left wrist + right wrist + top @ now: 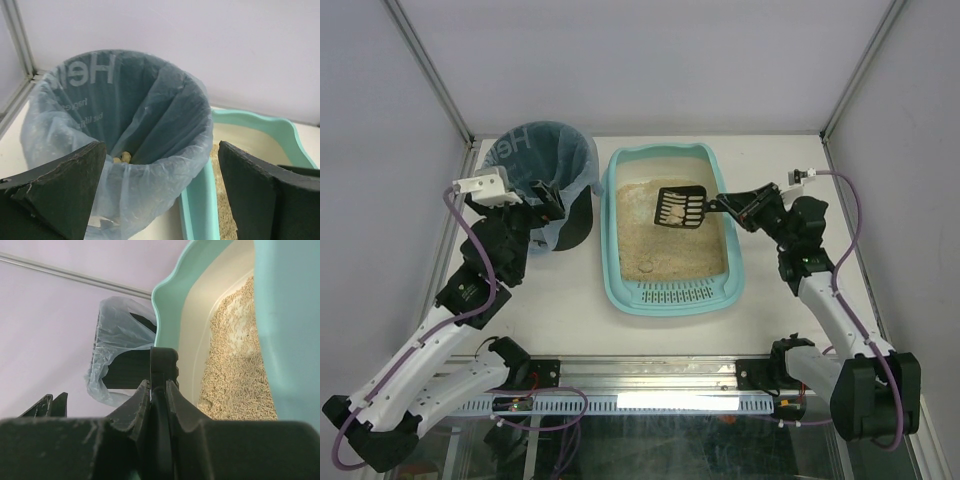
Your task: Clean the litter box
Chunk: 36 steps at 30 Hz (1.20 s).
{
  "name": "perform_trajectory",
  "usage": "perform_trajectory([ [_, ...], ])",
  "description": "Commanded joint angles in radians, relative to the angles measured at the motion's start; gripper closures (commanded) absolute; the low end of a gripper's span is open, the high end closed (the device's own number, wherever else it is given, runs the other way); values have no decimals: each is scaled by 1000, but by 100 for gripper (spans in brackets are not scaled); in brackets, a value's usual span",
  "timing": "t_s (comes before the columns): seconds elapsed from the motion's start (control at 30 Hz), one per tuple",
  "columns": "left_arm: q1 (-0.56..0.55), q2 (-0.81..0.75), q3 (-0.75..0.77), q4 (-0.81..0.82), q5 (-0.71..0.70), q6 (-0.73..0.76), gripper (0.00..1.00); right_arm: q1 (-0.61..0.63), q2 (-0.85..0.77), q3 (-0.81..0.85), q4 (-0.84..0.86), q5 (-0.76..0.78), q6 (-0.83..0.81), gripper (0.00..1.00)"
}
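The teal litter box (611, 250) lies mid-table with beige litter (670, 245) inside and a slotted grate (675, 294) at its near end. My right gripper (728, 206) is shut on the handle of a black slotted scoop (682, 208), held over the far half of the litter with pale bits on its blade. In the right wrist view my fingers (142, 395) clamp the scoop handle (164, 365). A small clump (647, 266) sits in the litter. My left gripper (548, 200) stands open at the near rim of the bin (552, 160).
The round dark bin with its bluish bag liner (150, 115) stands left of the litter box rim (197, 200) and holds a few pale clumps (122, 158). Enclosure walls and metal posts (440, 90) ring the table.
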Motion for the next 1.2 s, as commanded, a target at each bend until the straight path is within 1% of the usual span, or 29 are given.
perform_trajectory([
  [0.0,11,-41,-9,57,-92,-3,1,9,-16,76,1,22,-36,100],
  [0.07,9,-43,-9,57,-103,-1,1,8,-27,78,-45,77,-35,100],
  [0.1,10,-41,-9,56,-102,-1,1,14,-29,66,-34,86,-18,100],
  [0.17,9,-35,-10,55,-95,-4,1,56,16,73,72,0,-13,100],
  [0.2,10,-33,-9,56,-93,-5,1,68,42,95,69,-15,-25,100],
  [0.23,11,-29,-8,55,-90,-4,1,59,43,91,45,-18,-36,100],
  [0.27,11,-22,-6,54,-87,-4,1,27,21,63,21,31,-5,100],
  [0.3,12,-18,-4,49,-84,-6,1,-18,-3,12,40,71,54,100],
  [0.33,11,-17,-1,43,-84,-10,1,-46,-5,-30,108,57,110,100],
  [0.37,11,-19,-2,40,-85,-15,1,-39,21,-29,154,6,122,100],
  [0.43,14,-20,-5,43,-75,-18,1,45,83,35,144,-62,41,100],
  [0.47,16,-16,-6,45,-69,-18,1,61,80,39,127,-47,35,100],
  [0.5,19,-9,-4,45,-63,-18,1,43,55,19,108,5,54,100],
  [0.53,19,-3,-1,43,-61,-19,1,-8,21,-21,94,52,98,100],
  [0.57,19,3,3,37,-59,-24,1,-27,3,-56,130,65,131,100],
  [0.6,19,4,3,30,-58,-29,1,-27,13,-52,174,33,131,100],
  [0.63,19,0,2,29,-57,-31,1,5,45,-15,176,-41,101,100],
  [0.67,20,-1,1,31,-55,-28,1,34,77,12,172,-67,72,100],
  [0.7,23,-3,1,37,-53,-25,1,39,72,12,162,-54,66,100],
  [0.77,28,0,2,37,-55,-22,1,-42,12,-51,116,31,117,100],
  [0.8,28,0,2,31,-58,-25,1,-76,-5,-95,139,43,160,100],
  [0.83,29,-3,3,27,-60,-28,1,-79,8,-100,194,8,173,100],
  [0.9,28,-14,-1,31,-58,-32,1,3,71,-22,181,-81,105,100],
  [0.93,30,-14,-3,35,-52,-29,1,32,78,-8,175,-84,84,100],
  [0.97,34,-9,-1,37,-49,-30,1,29,59,-19,159,-49,88,100],
  [1.03,36,0,2,35,-46,-29,1,-47,-7,-85,128,39,146,100],
  [1.07,36,4,3,29,-45,-33,1,-69,-18,-113,163,43,178,100],
  [1.1,36,3,3,25,-43,-36,1,-61,0,-101,187,-3,172,100],
  [1.17,37,-1,2,27,-39,-40,1,9,64,-15,180,-83,94,100],
])
